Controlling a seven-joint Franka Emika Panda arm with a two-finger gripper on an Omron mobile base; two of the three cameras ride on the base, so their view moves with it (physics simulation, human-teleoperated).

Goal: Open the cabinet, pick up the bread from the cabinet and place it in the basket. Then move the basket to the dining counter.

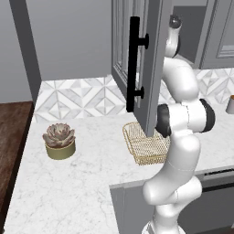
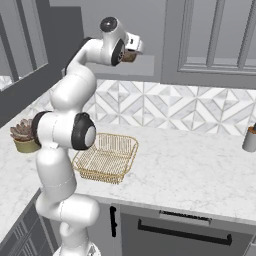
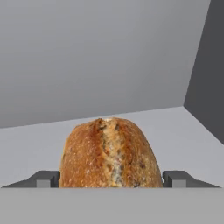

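Observation:
The cabinet's glass-paned door (image 1: 153, 68) stands swung open, its black bar handle (image 1: 133, 64) facing me. Inside, on the grey shelf (image 3: 183, 127), sits the bread (image 3: 110, 151), a golden-brown crusty bun. My gripper (image 3: 110, 179) reaches into the cabinet, and its fingertips (image 3: 43, 179) press against both sides of the bun. From the right base view, the gripper (image 2: 132, 50) and bread (image 2: 129, 56) sit high up at the cabinet opening. The gold wire basket (image 1: 144, 144) (image 2: 106, 157) rests empty on the marble worktop below. The dining counter is at the left edge of the left base view.
A potted succulent (image 1: 59, 140) (image 2: 22, 136) stands on the worktop to the left of the basket. A grey cup (image 2: 250, 139) sits at the far right by the tiled backsplash. The open door hangs over the basket's left side. An appliance handle (image 2: 180, 232) runs below the counter edge.

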